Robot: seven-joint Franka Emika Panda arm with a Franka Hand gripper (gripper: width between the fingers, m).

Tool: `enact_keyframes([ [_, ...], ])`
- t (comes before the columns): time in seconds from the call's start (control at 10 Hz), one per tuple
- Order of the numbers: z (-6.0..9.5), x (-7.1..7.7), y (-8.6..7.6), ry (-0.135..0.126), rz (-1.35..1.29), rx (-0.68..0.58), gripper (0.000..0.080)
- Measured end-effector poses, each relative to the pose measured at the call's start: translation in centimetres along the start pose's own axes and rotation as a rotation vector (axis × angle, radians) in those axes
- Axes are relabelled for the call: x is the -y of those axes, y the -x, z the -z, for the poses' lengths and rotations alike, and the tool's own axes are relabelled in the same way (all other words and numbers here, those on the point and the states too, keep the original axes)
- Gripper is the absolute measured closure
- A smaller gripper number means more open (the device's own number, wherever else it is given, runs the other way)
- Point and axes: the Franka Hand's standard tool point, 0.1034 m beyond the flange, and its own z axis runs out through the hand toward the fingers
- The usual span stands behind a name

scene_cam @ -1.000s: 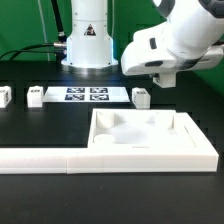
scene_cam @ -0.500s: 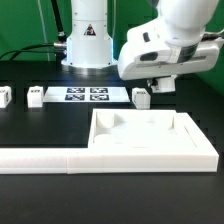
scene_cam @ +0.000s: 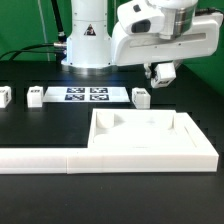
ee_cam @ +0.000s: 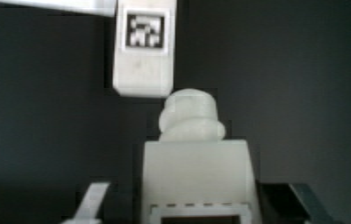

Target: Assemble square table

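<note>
The gripper (scene_cam: pixel 162 73) holds a leg (ee_cam: pixel 197 165) tight by its fat part. Its peg pokes out, likely for a corner hole in the tabletop (scene_cam: pixel 98 130).

Counter (scene_cam: pixel 40 125): black, flat.
Far row: marker board (scene_cam: pixel 87 95); two legs (scene_cam: pixel 36 97) at the exterior view's left, one at its right.
Near side: tabletop (scene_cam: pixel 150 130) just beside white barrier (scene_cam: pixel 40 159).
</note>
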Motion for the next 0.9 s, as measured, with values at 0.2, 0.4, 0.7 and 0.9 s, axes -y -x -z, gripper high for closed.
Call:
enact_keyframes([
  [0.2,0.0,-0.2,-0.5,0.007,0.003,-0.155,0.0509],
  [0.4,0.2,-0.5,-0.9,0.010,0.008,-0.257,0.0509],
  [0.7,3.5,-1.8,-3.5,0.013,0.024,-0.426,0.0509],
  [0.9,4.1,-2.1,-4.2,0.021,0.026,-0.594,0.0509],
])
